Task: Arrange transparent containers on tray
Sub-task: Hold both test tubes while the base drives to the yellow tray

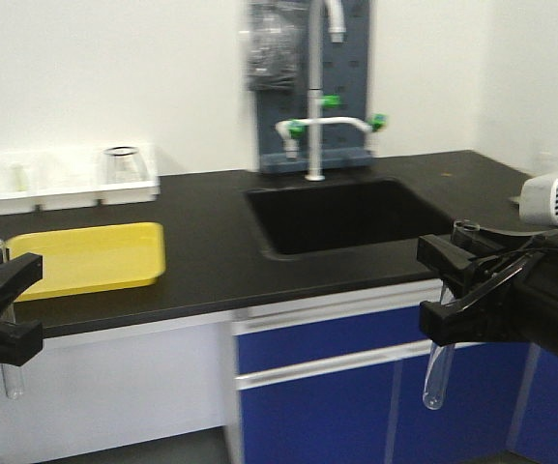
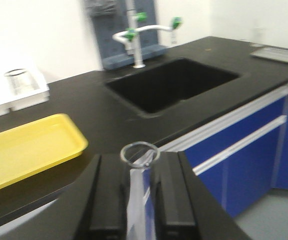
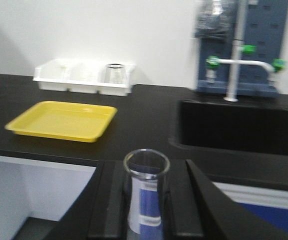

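Two test tubes held in the air, the yellow tray waiting on the counter

We see the left gripper (image 1: 8, 309) with its jaws narrowed onto a clear test tube (image 2: 135, 200). The tube stands about upright between the black fingers, rim up and rounded bottom hanging below them, in front of the counter (image 1: 211, 237) edge and just beside the near left corner of the yellow tray (image 1: 85, 256), not touching it. The right gripper (image 1: 443, 288) also has its jaws pressed on a second test tube (image 3: 144, 200), a little tilted and well apart from the tray, in front of the blue cabinet (image 1: 337, 396), below the black sink (image 1: 346, 217). Behind the tray stands a white bin (image 1: 61, 184) holding a glass flask (image 1: 124, 162).
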Controlling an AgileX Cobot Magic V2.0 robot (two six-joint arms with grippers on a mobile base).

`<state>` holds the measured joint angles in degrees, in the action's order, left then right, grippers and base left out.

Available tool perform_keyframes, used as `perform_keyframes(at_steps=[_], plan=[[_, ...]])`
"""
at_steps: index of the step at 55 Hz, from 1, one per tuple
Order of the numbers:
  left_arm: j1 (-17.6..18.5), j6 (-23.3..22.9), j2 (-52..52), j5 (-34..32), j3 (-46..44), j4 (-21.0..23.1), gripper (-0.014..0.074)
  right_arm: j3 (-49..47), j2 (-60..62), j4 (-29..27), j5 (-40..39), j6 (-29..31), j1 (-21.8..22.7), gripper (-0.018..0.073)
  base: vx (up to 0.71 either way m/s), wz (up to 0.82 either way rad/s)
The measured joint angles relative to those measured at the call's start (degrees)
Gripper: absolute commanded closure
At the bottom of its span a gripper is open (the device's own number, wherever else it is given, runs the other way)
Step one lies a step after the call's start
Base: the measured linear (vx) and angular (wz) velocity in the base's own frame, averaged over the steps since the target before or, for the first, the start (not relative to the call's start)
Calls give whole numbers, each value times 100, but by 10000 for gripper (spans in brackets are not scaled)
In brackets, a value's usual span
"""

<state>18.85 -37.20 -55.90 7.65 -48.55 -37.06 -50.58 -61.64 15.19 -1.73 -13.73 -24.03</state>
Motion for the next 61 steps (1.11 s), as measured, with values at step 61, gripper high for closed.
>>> perform_keyframes(at_steps=[61], plan=[[0, 0, 0, 6, 0, 0, 599, 0, 0, 0, 0, 0, 0, 572, 22, 47]])
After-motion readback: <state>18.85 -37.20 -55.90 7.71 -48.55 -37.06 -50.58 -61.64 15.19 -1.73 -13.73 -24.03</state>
